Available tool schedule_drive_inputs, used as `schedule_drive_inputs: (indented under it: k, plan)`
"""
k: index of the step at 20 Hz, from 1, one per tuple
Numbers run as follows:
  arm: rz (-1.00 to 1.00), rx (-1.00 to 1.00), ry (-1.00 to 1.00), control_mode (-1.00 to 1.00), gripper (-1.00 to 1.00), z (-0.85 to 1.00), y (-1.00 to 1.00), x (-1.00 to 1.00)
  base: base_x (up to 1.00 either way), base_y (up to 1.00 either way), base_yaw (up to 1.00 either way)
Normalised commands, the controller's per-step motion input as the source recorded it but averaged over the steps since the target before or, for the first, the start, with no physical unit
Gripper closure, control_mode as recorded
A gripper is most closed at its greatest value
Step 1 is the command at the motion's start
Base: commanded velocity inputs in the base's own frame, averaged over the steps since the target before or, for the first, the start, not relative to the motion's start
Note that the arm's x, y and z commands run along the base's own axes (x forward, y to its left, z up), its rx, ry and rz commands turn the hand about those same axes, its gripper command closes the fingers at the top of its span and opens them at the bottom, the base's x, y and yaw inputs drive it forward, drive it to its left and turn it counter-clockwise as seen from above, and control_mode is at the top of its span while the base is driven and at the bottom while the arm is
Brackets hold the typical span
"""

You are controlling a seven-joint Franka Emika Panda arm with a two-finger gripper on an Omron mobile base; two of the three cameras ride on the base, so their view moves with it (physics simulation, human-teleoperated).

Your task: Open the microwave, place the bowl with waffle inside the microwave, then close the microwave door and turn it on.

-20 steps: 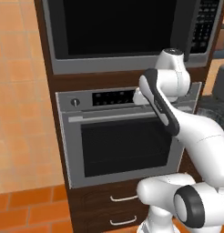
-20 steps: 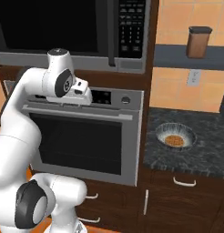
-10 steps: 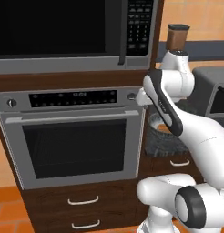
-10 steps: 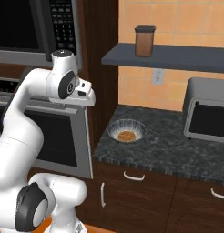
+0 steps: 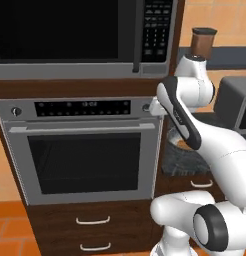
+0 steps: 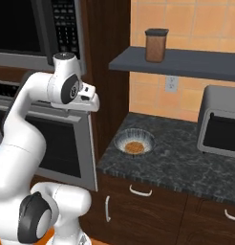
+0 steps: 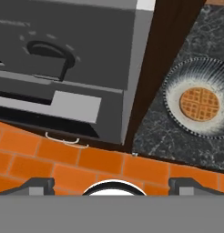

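Both base views have slid rightward as the base drove, bringing the dark counter (image 6: 186, 158) into sight. Nearest, the gripper (image 7: 111, 184) hangs with its fingertips wide apart, holding nothing. Beyond it, the bowl (image 6: 134, 142) with the waffle (image 6: 134, 147) sits on the counter. Above and left, the microwave door (image 5: 65, 32) is closed.

Microwave door (image 5: 65, 32) shut on microwave (image 5: 85, 37); striped bowl (image 6: 134, 142) upright on dark counter, holding golden waffle (image 7: 199, 103) flat.
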Motion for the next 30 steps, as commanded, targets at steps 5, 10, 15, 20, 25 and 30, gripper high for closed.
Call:
schedule_drive_inputs:
  k: [5,10,15,20,25,30]
  plan:
    - [0.0,0.0,0.0,1.0,-1.0,0.0,0.0,0.0,0.32,-0.25,0.16]
    - [0.0,0.0,0.0,1.0,-1.0,0.0,0.0,0.0,0.07,-0.04,0.02]
    - [0.0,0.0,-0.01,-1.0,-1.0,0.0,0.0,-0.15,0.0,0.0,0.0]
    - [-0.09,-0.02,-0.39,-1.0,-1.0,0.26,0.38,-0.8,0.0,0.0,0.0]
    - [-0.21,-0.12,-0.41,-1.0,-1.0,0.86,0.93,0.0,0.0,0.0,0.0]
    - [-0.08,-0.06,-0.32,-1.0,-1.0,0.71,0.23,0.21,0.0,0.0,0.0]
